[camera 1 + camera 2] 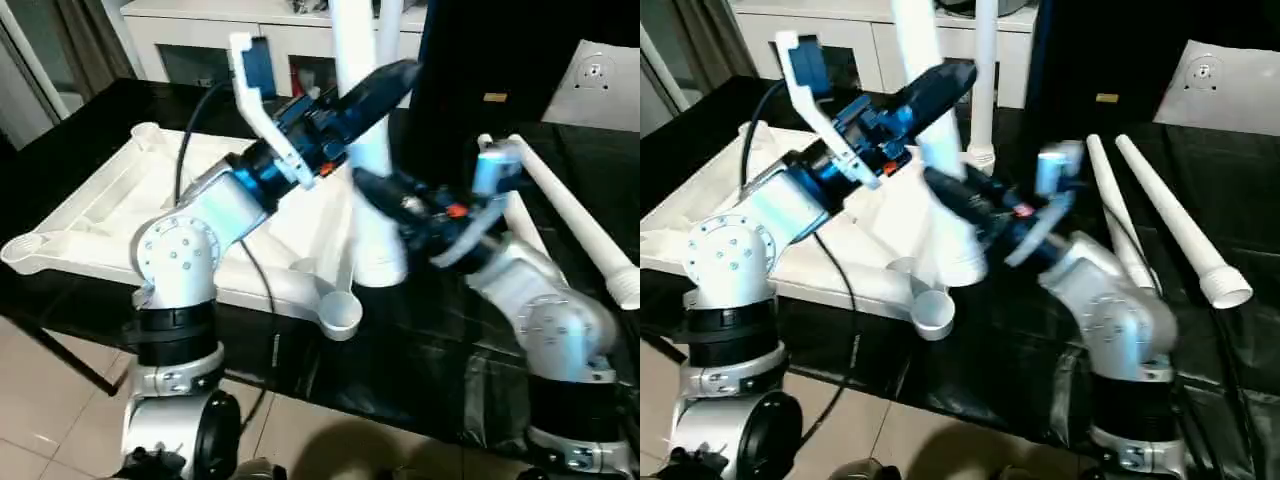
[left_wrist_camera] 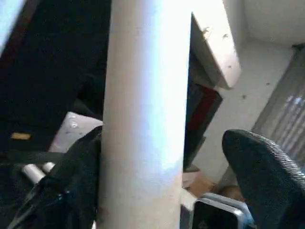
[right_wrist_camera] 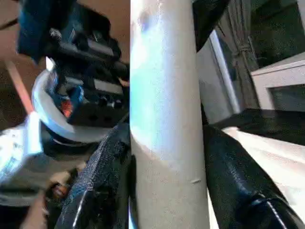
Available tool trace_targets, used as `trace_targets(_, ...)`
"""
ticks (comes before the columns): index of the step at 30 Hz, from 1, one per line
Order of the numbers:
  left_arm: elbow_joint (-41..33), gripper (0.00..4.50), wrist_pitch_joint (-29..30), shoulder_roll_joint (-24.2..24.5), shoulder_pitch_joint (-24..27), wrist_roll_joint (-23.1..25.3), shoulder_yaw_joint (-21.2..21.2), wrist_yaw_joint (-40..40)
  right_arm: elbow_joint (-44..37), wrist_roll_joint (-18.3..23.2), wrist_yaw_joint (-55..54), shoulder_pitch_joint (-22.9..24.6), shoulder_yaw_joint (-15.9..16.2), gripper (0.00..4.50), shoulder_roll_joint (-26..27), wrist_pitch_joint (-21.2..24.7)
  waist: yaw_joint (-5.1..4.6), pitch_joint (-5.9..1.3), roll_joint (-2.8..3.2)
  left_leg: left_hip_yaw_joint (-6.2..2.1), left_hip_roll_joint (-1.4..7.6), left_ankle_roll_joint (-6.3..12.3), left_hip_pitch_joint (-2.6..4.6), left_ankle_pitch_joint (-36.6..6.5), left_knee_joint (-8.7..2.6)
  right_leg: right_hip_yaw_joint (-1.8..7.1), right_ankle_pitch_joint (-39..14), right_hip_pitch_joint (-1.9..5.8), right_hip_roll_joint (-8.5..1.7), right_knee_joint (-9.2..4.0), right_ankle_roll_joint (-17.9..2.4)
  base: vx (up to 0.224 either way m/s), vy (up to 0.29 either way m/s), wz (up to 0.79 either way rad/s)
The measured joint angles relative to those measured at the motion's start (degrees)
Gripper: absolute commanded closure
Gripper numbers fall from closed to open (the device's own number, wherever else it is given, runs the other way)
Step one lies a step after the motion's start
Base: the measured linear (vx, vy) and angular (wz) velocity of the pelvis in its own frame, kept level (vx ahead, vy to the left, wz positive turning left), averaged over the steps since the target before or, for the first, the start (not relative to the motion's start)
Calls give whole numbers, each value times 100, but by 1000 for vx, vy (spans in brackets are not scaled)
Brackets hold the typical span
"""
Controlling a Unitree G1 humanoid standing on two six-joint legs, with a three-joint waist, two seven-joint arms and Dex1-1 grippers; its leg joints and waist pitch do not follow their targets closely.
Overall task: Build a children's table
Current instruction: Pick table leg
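Right wrist view: fingers [image 3: 228, 176] clamp leg [image 3: 164, 119].

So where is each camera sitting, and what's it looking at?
Left eye: on the head, looking down over the silver forearms at the tabletop.
Right eye: beside it, same scene.
Left wrist: along the left claw at the white leg.
Right wrist: along the right claw, gripping that same leg.

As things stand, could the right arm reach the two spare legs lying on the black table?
Probably not yet: the right gripper is clamped on the upright leg. The spare legs lie unobstructed beside that arm.
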Motion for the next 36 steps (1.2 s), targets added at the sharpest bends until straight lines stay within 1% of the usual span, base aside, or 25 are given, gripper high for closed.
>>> trace_targets(3,-34,76,-334,103,124,575,-239,79,14,-684,-307,2,373,269,18,-505,-6,-1,-3,-3,-1,0,1,0,1,2,8,-2,0,-11,14,0,0,0)
trace_targets(5,-40,76,-445,84,192,782,-289,196,18,-986,-461,14,531,269,53,-715,-4,-2,-4,-4,-2,0,-1,0,2,2,10,-6,-1,-15,15,0,0,0)
trace_targets(9,-41,76,-615,-286,271,1027,-289,956,114,-1646,-832,174,840,269,245,-1470,-12,-6,-15,-3,-4,5,-10,-4,2,3,16,-8,-1,-26,11,0,0,0)
trace_targets(11,-39,113,-698,-410,270,1099,-277,1311,180,-1956,-1003,225,958,269,306,-1851,-19,-6,-18,-3,-3,6,-10,-5,1,2,18,-8,-1,-27,8,0,0,0)
trace_targets(12,-39,112,-810,-471,268,1227,-278,1556,257,-2155,-1116,242,1035,269,335,-2092,-18,-7,-21,-3,-2,6,-8,-5,1,2,18,-8,-1,-27,9,0,0,0)
trace_targets(14,-35,118,-1036,-522,268,1533,-297,1863,352,-2415,-1293,309,1144,269,416,-2405,-41,-6,-22,-3,-2,6,-8,-4,1,2,18,-8,0,-27,11,0,0,0)
trace_targets(16,-35,120,-1131,-536,274,1703,-326,1965,423,-2476,-1349,349,1182,269,446,-2500,-43,-6,-24,-3,-2,6,-7,-4,1,2,18,-7,1,-27,13,0,0,0)
trace_targets(18,-36,148,-1201,-563,309,1865,-375,2037,515,-2533,-1392,354,1220,269,486,-2564,-41,-7,-26,-3,-2,6,-8,-4,2,2,20,-8,1,-30,14,0,0,0)
trace_targets(21,-100,167,-1325,-551,406,2091,-558,2108,596,-2609,-1478,396,1274,269,575,-2646,-37,-8,-29,-3,-2,7,-11,-4,1,2,26,-7,1,-39,16,0,0,0)
trace_targets(22,-156,167,-1347,-547,453,2142,-618,2148,642,-2635,-1488,409,1292,269,611,-2717,-38,-8,-29,-3,-2,9,-12,-6,1,3,27,-7,1,-39,15,0,0,0)
trace_targets(23,-166,196,-1345,-550,475,2182,-661,2193,696,-2649,-1513,409,1303,269,630,-2792,-38,-8,-29,-2,-2,9,-13,-6,1,3,29,-8,0,-41,13,0,0,0)
trace_targets(26,-209,199,-1339,-571,497,2179,-710,2290,753,-2691,-1540,407,1316,269,642,-2886,-31,-9,-30,-2,-2,9,-13,-5,2,3,35,-7,1,-41,6,0,0,0)
trace_targets(28,-246,233,-1340,-612,513,2185,-725,2335,793,-2712,-1575,406,1318,269,664,-2990,-33,-9,-30,-2,-2,9,-13,-5,2,3,35,-7,0,-42,8,0,0,0)
trace_targets(29,-257,239,-1340,-629,517,2193,-734,2345,810,-2724,-1592,405,1318,269,670,-3030,-35,-9,-30,-2,-2,9,-12,-5,2,3,35,-7,0,-42,11,0,0,0)
trace_targets(31,-259,240,-1342,-650,517,2210,-735,2368,829,-2739,-1594,404,1316,269,671,-3058,-37,-9,-30,-1,-2,10,-11,-4,3,3,36,-7,1,-42,13,0,0,0)
trace_targets(32,-256,256,-1341,-649,517,2229,-738,2382,847,-2749,-1594,399,1316,269,674,-3067,-38,-9,-30,-2,-2,10,-11,-4,3,3,37,-7,1,-42,14,0,0,0)
trace_targets(33,-245,261,-1341,-646,517,2240,-738,2396,872,-2758,-1594,391,1317,269,676,-3078,-39,-9,-30,-1,-2,10,-11,-3,3,4,39,-7,1,-42,15,0,0,0)
trace_targets(36,-181,264,-1297,-647,516,2216,-712,2462,963,-2764,-1594,384,1325,269,676,-3091,-43,-9,-30,-1,-2,11,-11,-3,5,4,42,-7,1,-42,15,0,0,0)
